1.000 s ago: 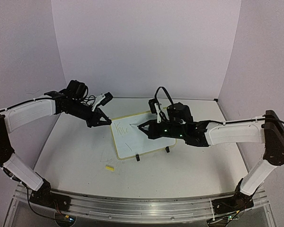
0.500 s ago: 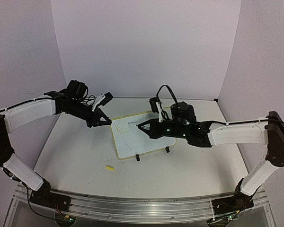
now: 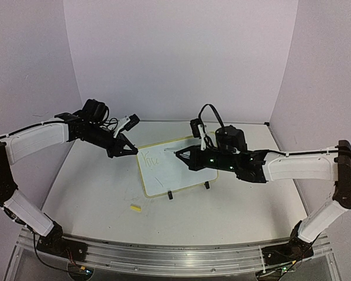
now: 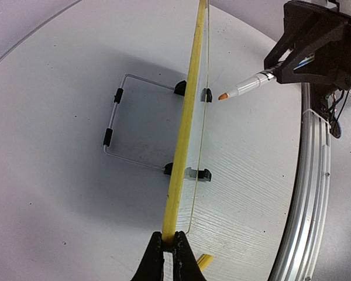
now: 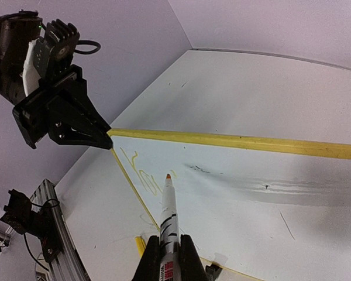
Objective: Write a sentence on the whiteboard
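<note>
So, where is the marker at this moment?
In the top view the marker sits mid-picture, held in the right gripper, its tip close to the whiteboard, just right of the written letters.

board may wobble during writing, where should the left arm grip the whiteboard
Its thin rim at the upper left corner, edge-on from the left: the whiteboard stands tilted on clip feet, and that keeps its face free. The left gripper pinches there.
</note>
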Motion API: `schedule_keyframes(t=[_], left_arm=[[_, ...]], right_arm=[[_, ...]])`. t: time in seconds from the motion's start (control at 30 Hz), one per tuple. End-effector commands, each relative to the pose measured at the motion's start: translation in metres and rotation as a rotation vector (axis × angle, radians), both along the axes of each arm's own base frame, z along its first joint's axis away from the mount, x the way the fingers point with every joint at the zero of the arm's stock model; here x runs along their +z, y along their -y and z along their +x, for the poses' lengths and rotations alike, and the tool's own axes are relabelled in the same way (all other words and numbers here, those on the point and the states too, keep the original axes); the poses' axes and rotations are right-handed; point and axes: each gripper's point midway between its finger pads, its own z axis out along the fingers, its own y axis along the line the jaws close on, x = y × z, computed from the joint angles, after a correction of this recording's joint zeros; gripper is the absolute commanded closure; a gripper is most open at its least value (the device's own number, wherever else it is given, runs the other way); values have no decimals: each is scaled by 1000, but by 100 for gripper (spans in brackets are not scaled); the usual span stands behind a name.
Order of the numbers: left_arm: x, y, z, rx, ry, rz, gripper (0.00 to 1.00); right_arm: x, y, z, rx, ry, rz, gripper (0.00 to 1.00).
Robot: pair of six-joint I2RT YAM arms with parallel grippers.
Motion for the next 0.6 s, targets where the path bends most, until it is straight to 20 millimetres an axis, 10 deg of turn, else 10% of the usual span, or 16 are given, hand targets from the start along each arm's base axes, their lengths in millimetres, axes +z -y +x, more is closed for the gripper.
schedule_keyframes(t=[0.0,0.57], left_arm=[[6,-3,0,-4,47,11,100],[7,-3,0,-4,50,11,100]], right_arm=[[-4,-1,9,-23,16,-25,100],[-8,-5,17,-48,15,-36,100]])
